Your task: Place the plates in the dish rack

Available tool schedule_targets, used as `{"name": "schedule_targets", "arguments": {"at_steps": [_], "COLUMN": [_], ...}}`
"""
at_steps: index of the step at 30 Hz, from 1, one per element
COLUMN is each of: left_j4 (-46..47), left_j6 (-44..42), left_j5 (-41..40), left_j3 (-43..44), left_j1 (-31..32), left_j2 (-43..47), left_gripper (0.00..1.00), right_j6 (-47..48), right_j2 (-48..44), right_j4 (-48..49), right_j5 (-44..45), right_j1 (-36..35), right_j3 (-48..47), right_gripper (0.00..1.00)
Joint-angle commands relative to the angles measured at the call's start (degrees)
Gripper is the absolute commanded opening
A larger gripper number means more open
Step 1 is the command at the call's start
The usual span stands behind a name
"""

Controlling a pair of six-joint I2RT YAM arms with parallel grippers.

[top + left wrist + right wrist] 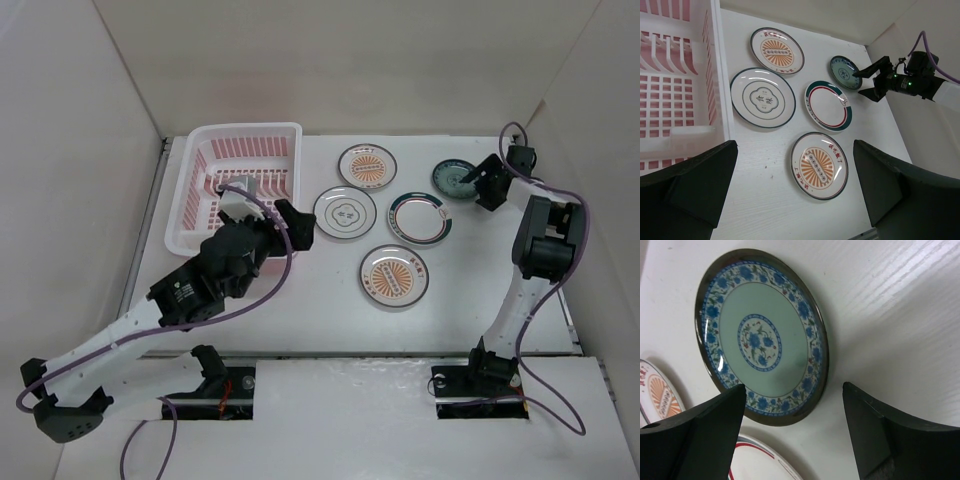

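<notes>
Nothing loaded: pink dish rack (245,128) far left shows no plate; all five flat on the surface (320,310) to its right: far sunburst plate (367,167), near sunburst plate (394,275), dark-centre plate (345,212), green-rimmed plate (420,218), dark green floral plate (452,178). Right tool (790,390) spread wide, empty, at floral plate. Left tool (795,145) wide, empty, by rack

Bright, even overhead light; soft shadows, sharp focus throughout.
</notes>
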State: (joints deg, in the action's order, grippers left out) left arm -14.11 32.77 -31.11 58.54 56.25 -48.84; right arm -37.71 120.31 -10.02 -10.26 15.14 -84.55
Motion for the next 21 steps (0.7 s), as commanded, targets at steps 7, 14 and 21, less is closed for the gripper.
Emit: {"name": "schedule_targets", "arguments": {"at_steps": [7, 14, 21], "left_j4": [0.4, -0.74, -0.74], "left_j6": [-0.87, -0.87, -0.87], "left_j5": [-1.93, -1.93, -1.93], "left_j3": [3.24, 3.24, 3.24], "left_j1": [0.35, 0.35, 0.35], "left_j2": [3.49, 2.96, 4.01], "left_gripper": [1.0, 1.0, 1.0], "right_j6": [2.38, 2.91, 4.57], "right_j2": [0.8, 2.74, 4.93], "right_j4": [-8.35, -12.03, -13.27], "right_j5": [4.37, 3.85, 2.79], "right_j1": [0.51, 0.51, 0.51], "right_j3": [-5.53, -9.22, -11.6], "right_gripper": [0.81, 0.75, 0.73]}}
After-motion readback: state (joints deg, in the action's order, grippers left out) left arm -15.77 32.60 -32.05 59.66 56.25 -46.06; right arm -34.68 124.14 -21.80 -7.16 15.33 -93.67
